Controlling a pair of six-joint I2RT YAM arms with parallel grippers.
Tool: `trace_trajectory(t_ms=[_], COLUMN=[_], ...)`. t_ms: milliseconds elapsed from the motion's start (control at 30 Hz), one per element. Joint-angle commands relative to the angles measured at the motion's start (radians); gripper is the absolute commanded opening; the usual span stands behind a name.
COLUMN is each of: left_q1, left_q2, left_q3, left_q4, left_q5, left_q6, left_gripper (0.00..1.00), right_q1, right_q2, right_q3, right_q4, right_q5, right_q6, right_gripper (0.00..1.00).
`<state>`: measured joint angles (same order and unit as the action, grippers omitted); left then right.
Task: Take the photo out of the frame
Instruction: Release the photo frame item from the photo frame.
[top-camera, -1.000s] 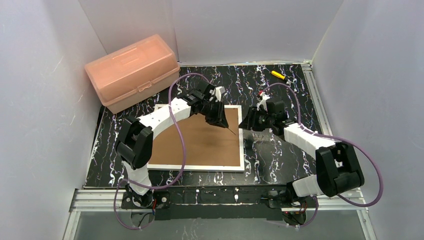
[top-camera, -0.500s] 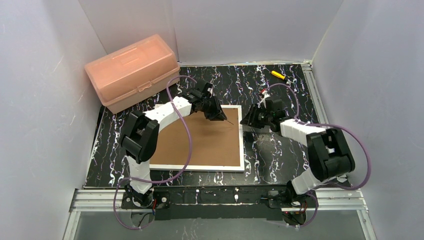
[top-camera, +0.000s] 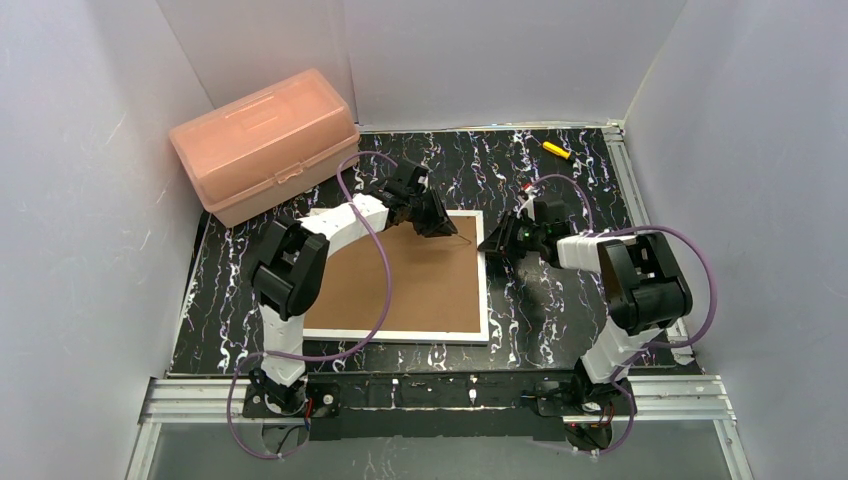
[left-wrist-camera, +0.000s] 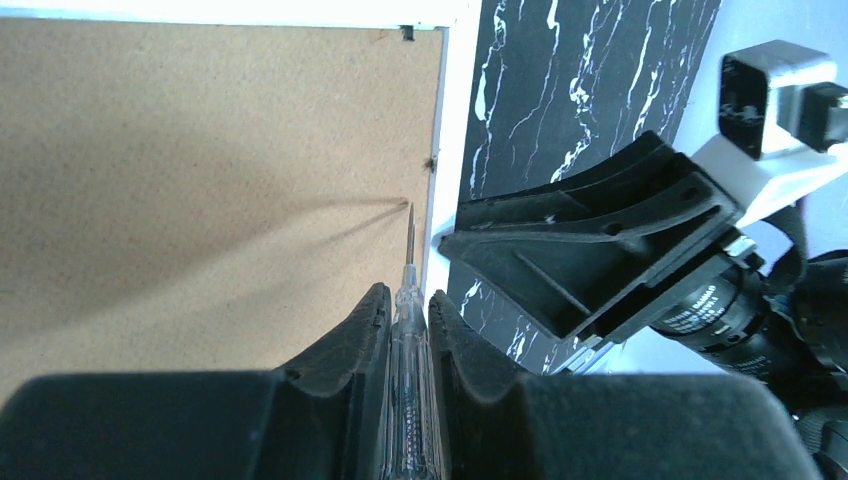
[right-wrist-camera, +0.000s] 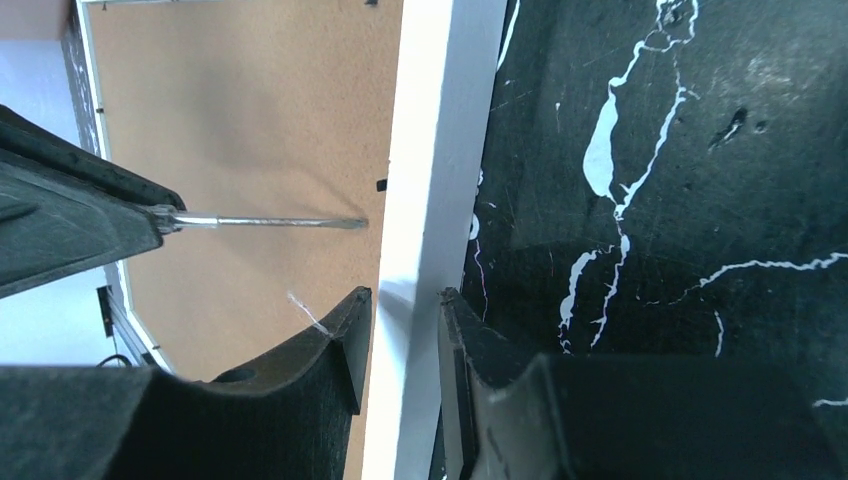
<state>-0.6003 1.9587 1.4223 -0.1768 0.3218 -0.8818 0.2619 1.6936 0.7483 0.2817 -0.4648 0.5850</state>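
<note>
The frame (top-camera: 400, 290) lies face down, its brown back up, with a narrow white border (right-wrist-camera: 440, 120). The photo is hidden beneath that backing. My left gripper (left-wrist-camera: 408, 298) is shut on a clear-handled screwdriver (left-wrist-camera: 410, 240). The screwdriver's metal tip hovers over the backing just inside the right border, close to a small black tab (left-wrist-camera: 431, 163). From above, the left gripper (top-camera: 440, 222) sits over the frame's far right part. My right gripper (right-wrist-camera: 405, 295) straddles the white right border, one finger on the brown side and one on the table side, not yet pinching it. In the top view this right gripper (top-camera: 492, 247) is at the frame's right edge.
A pink plastic box (top-camera: 265, 143) stands at the back left. A yellow-handled tool (top-camera: 556, 150) lies near the back right corner. White walls enclose the black marbled table (top-camera: 560, 300). The two grippers are only a few centimetres apart.
The left gripper carried the screwdriver toward the frame's far right corner. The right gripper came down onto the frame's right border and its jaws narrowed around it.
</note>
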Motion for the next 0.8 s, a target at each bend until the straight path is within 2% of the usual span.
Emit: trace_trajectory(t_ms=[0, 400, 567, 767], left_q1=[-0.004, -0.004, -0.004, -0.003], left_q2=[0.003, 0.037, 0.036, 0.016], left_q3=[0.022, 0.041, 0.041, 0.037], left_q4=[0.051, 0.068, 0.068, 0.035], left_q5=[0.000, 0.010, -0.005, -0.052], left_q6=[0.017, 0.029, 0.037, 0.063], left_gripper=[0.00, 0.00, 0.00, 0.00], right_q1=[-0.005, -0.006, -0.006, -0.005], right_q2=[0.032, 0.083, 0.087, 0.087], right_q3=[0.029, 0.035, 0.037, 0.036], right_q4=[0.064, 0.048, 0.046, 0.039], right_q5=[-0.061, -0.072, -0.077, -0.078], right_q6=[0.013, -0.005, -0.007, -0.013], right_gripper=[0.38, 0.20, 0.20, 0.25])
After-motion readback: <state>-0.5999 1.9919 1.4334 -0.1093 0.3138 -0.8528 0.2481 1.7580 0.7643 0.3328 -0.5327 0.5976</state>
